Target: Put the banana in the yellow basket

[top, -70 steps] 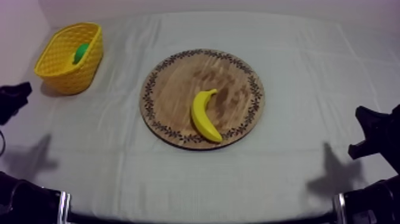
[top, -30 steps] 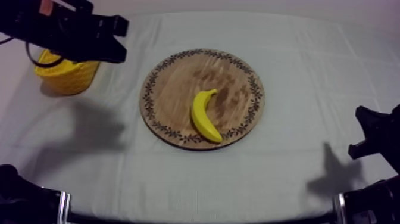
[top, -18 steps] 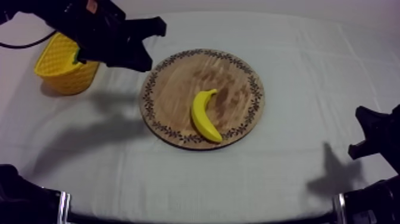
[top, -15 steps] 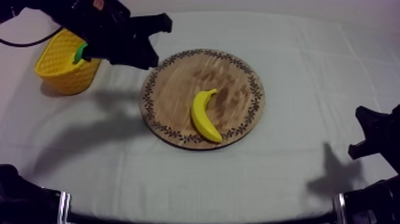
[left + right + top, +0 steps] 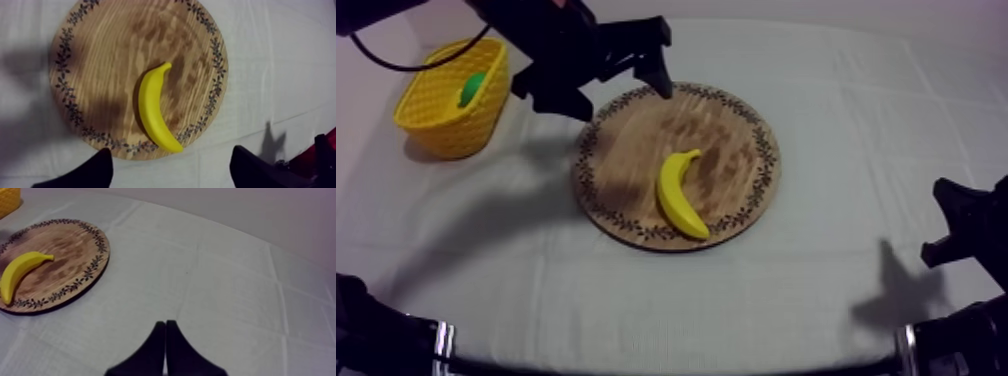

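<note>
Left gripper hangs wide open above the wooden board, the banana lying on it just ahead, while the right gripper sits pinched narrow over the bench.

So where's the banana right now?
Top view: the banana lies on the wooden board near its front rim, right of the yellow basket, with the left gripper over the far rim.

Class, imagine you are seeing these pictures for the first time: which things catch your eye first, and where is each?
The yellow banana lies on the round wooden board in the middle of the table. The left gripper hovers open over the board's far left rim. The yellow basket, with something green inside, stands at the table's far left corner.
</note>
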You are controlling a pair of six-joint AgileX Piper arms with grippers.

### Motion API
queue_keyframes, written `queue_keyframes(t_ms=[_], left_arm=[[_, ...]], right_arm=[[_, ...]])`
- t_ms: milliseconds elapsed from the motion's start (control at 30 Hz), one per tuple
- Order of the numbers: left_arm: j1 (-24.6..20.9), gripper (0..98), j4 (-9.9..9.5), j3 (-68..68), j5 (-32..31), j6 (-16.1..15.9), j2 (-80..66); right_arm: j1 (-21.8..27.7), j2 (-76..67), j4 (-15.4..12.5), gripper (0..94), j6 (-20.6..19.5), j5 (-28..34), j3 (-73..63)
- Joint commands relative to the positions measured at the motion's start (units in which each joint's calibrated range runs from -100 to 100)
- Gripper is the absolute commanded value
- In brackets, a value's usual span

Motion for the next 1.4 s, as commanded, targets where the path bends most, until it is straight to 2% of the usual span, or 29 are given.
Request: queue_keyframes(t_ms=[0, 400, 767, 1000, 1167, 1367], left_arm=[[0.07, 92.9, 0.47, -0.88, 0.05, -0.13, 2.13], [1.75, 91.7, 1.8, -3.99, 0.11, 0.02, 14.16], [1.36, 88.2, 2.92, -6.75, 1.8, -2.94, 24.45], [1.86, 83.5, 3.54, -11.1, 3.77, -4.31, 30.75], [2.23, 75.6, 3.64, -12.95, 5.41, -4.4, 33.4], [2.02, 48.0, 3.35, -14.39, 7.59, -4.54, 34.9]], right_arm=[[0.01, 0.0, 0.01, 0.3, 0.0, 0.0, -0.03], [0.01, 0.0, 0.01, 0.3, 0.0, 0.0, -0.03], [0.01, 0.0, 0.01, 0.3, 0.05, 0.0, -0.03], [0.01, 0.0, 0.01, 0.3, 1.52, 0.0, -0.03], [0.01, 0.0, 0.01, 0.3, 3.37, 0.0, -0.03], [0.01, 0.0, 0.01, 0.3, 4.5, 0.0, -0.03]])
